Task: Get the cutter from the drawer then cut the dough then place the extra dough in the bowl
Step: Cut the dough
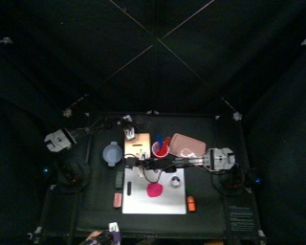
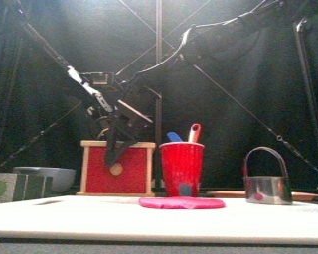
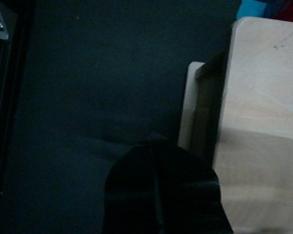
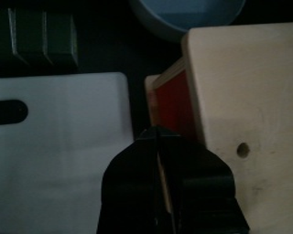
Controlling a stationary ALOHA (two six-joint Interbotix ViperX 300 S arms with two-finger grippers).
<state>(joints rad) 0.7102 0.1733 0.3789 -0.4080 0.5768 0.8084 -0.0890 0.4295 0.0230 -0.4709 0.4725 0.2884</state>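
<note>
White cutting board (image 2: pixel 69 213) is spanning the front view's bottom edge. Wooden box (image 2: pixel 138 174) is standing left of centre, with bowl (image 2: pixel 49 179) at lower left. Dough (image 2: pixel 182 203) is lying at bottom centre on the board, and cutter (image 2: pixel 265 179) is standing at lower right. The wrist views are showing jaws. Right gripper (image 4: pixel 161 135), beside the red drawer front (image 4: pixel 174 101), and left gripper (image 3: pixel 157 140) are resting with jaws pressed together, gripping nothing.

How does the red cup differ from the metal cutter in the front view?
The red cup is red, the metal cutter silver. The cup holds two toy knives; nothing sticks out of the cutter. The cutter has an arched wire handle, the cup none. Both stand upright.
</note>
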